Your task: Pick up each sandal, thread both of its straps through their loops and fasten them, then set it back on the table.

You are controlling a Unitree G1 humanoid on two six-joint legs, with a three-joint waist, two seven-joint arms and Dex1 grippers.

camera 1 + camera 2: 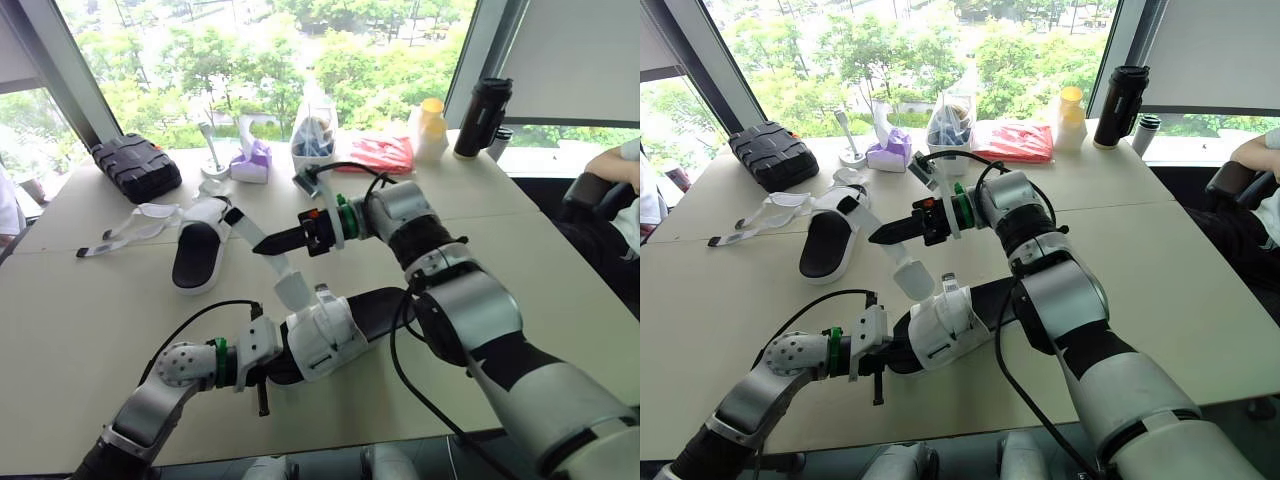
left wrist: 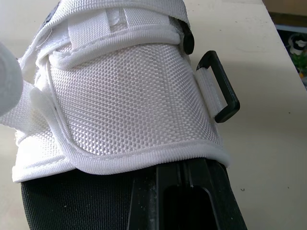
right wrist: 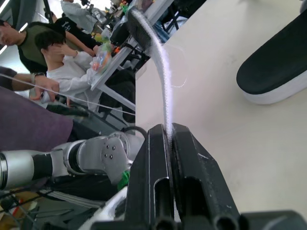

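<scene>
Step in hand: threading is judged under way on the near sandal; fastening is not yet done.
Near sandal, place: at 6 o'clock on the table, with the left gripper set against its sole end.
Left gripper: clenched.
Right gripper: clamped on the strap, which is seen pinched edge-on in the right wrist view.
Strap: drawn up from the upper toward 11 o'clock, pulled fairly straight, its end free of the black loop.
Next move: the strap end would have to be steered down to the loop, fed through, then folded back and pressed flat. A steady hold on the sole is called for meanwhile.
Look of the sandal: white woven upper with piped edge, over a black footbed; the loop is sewn on a short white tab at the side.
Second sandal: at 10 o'clock, lying flat, straps splayed loose, judged untouched.
</scene>
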